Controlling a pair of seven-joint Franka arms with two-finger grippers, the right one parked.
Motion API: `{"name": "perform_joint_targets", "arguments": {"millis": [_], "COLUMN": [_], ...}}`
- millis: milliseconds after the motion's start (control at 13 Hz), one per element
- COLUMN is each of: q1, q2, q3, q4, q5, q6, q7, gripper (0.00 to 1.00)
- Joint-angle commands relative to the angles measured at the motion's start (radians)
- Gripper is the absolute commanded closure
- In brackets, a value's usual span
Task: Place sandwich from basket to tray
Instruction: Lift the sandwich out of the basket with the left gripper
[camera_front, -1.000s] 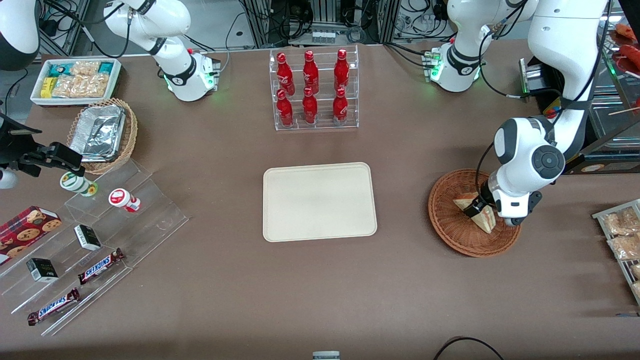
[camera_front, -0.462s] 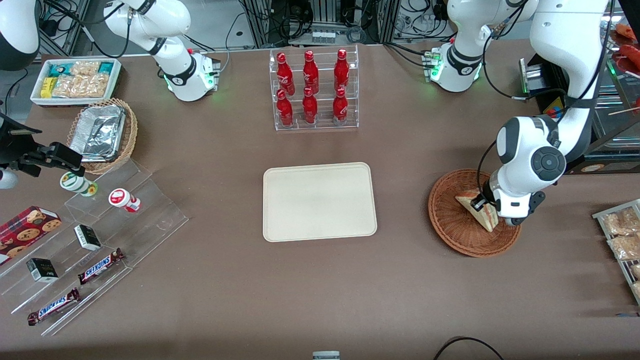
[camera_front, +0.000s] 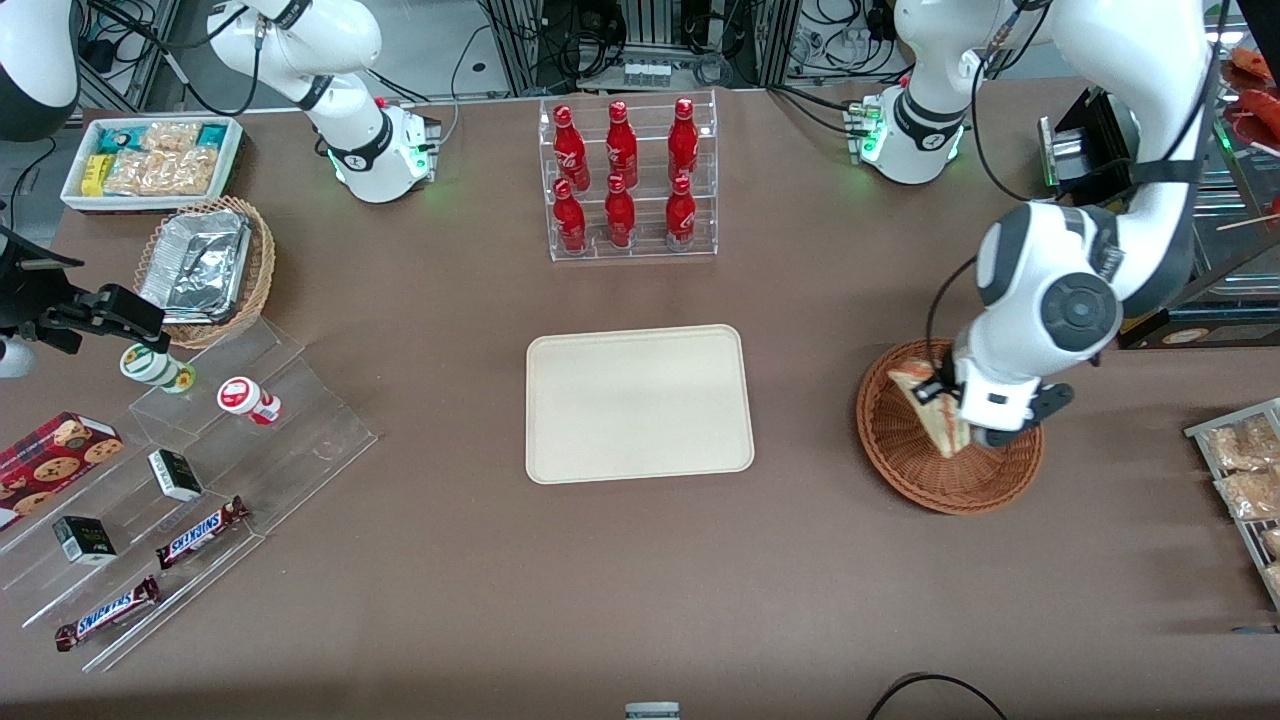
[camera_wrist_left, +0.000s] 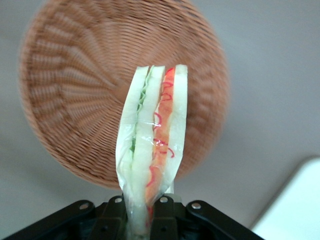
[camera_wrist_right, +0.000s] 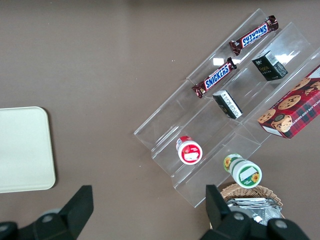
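Note:
My left gripper (camera_front: 948, 408) is shut on the sandwich (camera_front: 928, 410), a plastic-wrapped wedge of pale bread with red, orange and green layers. It hangs lifted above the reddish-brown wicker basket (camera_front: 900, 455). In the left wrist view the sandwich (camera_wrist_left: 152, 145) stands on edge between the black fingers (camera_wrist_left: 167, 212), with the basket (camera_wrist_left: 80, 95) well below it. The cream tray (camera_front: 638, 402) lies flat mid-table, toward the parked arm from the basket, with nothing on it; its corner (camera_wrist_left: 295, 210) shows in the wrist view.
A clear rack of red bottles (camera_front: 628, 178) stands farther from the front camera than the tray. Snack packets on a tray (camera_front: 1240, 470) lie at the working arm's end. Tan basket with foil containers (camera_front: 205, 265), clear stepped shelves with snacks (camera_front: 190, 480) and white snack box (camera_front: 150, 160) sit toward the parked arm's end.
The gripper has risen with the sandwich, lifting it out of the basket and shifting slightly toward the tray. The basket stays in place.

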Motion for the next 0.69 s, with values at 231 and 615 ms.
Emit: {"name": "perform_joint_targets", "arguments": {"millis": [231, 615], "q1": [-0.009, -0.196], "q2": [0.096, 0.317], "q3": [-0.204, -0.207], "q4": [0.115, 0.351], "q5": [0.007, 0.040], "q6": [-0.024, -0.030], "q7": [-0.005, -0.147], "gripper": [1.00, 1.00]}}
